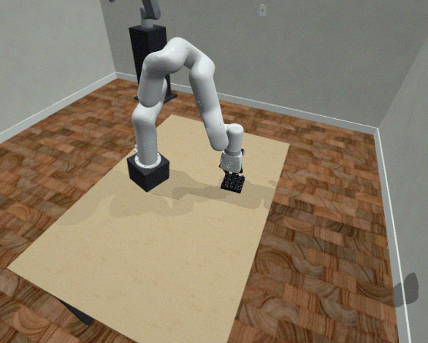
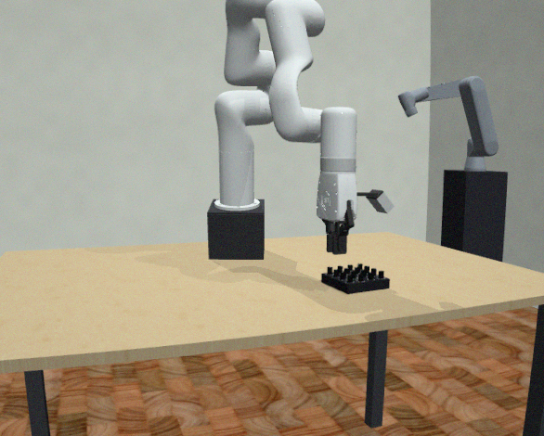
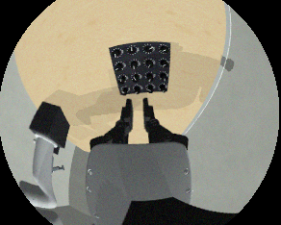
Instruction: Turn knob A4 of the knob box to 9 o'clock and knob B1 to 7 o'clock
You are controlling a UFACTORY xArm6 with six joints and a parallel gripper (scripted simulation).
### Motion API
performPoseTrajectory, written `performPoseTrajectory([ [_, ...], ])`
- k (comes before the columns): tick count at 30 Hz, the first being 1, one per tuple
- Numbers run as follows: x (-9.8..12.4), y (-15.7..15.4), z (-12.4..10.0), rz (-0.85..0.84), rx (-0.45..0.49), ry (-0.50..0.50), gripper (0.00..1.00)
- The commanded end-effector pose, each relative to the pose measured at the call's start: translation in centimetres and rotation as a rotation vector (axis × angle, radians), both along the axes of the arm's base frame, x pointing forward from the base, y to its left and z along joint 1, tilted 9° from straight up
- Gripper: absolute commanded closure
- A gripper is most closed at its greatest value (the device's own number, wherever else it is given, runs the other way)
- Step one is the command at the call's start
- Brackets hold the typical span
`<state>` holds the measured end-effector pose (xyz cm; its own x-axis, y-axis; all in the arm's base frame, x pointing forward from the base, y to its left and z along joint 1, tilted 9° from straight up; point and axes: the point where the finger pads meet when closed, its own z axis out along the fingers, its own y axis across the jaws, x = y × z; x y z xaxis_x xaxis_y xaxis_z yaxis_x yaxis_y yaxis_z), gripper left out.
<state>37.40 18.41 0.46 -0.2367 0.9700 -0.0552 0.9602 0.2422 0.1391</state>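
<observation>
The worktop (image 1: pixel 164 255) (image 2: pixel 139 297) (image 3: pixel 144 24) is carrying the knob box (image 1: pixel 228 189) (image 2: pixel 369 286) (image 3: pixel 126 58). At its wrist-view 6 o'clock, the empty tool (image 1: pixel 231 173) (image 2: pixel 337 252) (image 3: pixel 138 105) is hovering slightly open, showing no readable progress.

In the exterior view, the knob box (image 1: pixel 232 189) (image 2: pixel 349 287) (image 3: pixel 140 68) stands on the table (image 1: pixel 161 248) (image 2: pixel 176 301) (image 3: pixel 77 34), right of the xArm's base block (image 1: pixel 138 175) (image 2: pixel 236 236) (image 3: pixel 48 125) and nearer. The gripper (image 1: pixel 232 172) (image 2: pixel 336 252) (image 3: pixel 138 105) hangs above the box, apart from it. Beyond the table, at the far right, a second arm (image 1: pixel 150 9) (image 2: pixel 480 116) stands on a pedestal (image 1: pixel 140 47) (image 2: pixel 473 213). The knobs lie on the box in four rows of four.
</observation>
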Motion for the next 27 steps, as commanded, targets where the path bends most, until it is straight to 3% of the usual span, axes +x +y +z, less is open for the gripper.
performPoseTrajectory([
  [1, 0.1, 0.1, -0.3, 0.000, 0.001, -0.003, 0.81],
  [27, 0.5, 0.1, -3.0, 0.000, 0.001, -0.003, 0.81],
])
